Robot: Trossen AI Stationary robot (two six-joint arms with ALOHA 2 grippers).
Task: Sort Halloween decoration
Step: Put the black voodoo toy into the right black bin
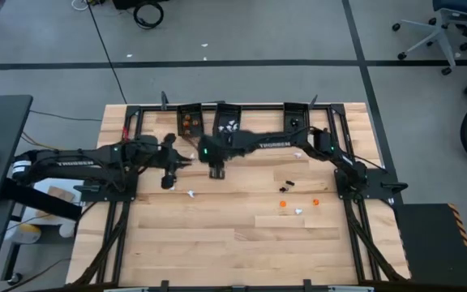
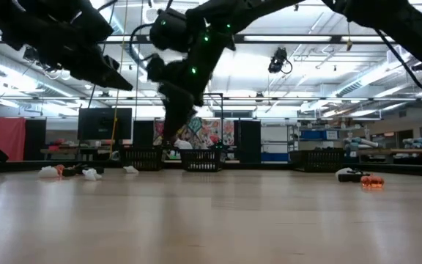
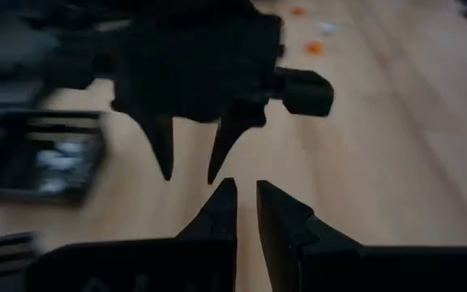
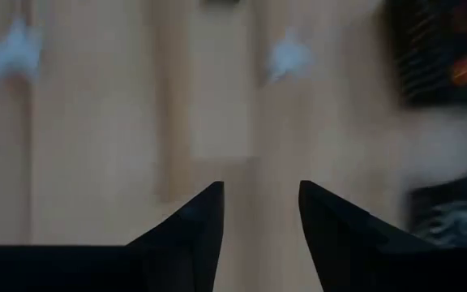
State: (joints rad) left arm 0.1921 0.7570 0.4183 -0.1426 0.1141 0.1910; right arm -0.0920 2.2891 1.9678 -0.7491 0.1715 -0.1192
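The Halloween decoration is seen in two groups. Some trinkets are already sorted into the three small black bins at the table's far edge: orange pieces (image 1: 188, 122) are held in the left-hand bin (image 1: 190, 109), white pieces (image 1: 230, 126) in the middle bin (image 1: 221, 109), and what may be a black piece, hard to make out, in the right-hand bin (image 1: 296, 111). The rest are scattered on the wooden table (image 1: 217, 235): a white trinket (image 1: 191, 193) near the left gripper, a black trinket (image 1: 289, 185) and two orange trinkets (image 1: 283, 203) with another white trinket (image 1: 298, 211) well to the right, nearer the right arm's base.

The right gripper (image 1: 216, 171) is held over bare wood just in front of the middle bin, well above the table in the low view. Its fingers (image 4: 193, 227) are parted with nothing between them; two white trinkets (image 4: 289, 57) are seen past them on the table.

The left gripper (image 1: 169, 178) is positioned just beside it, to its left. Its fingertips (image 3: 225, 203) are drawn nearly together, with only a narrow slit between them, and nothing is seen gripped.
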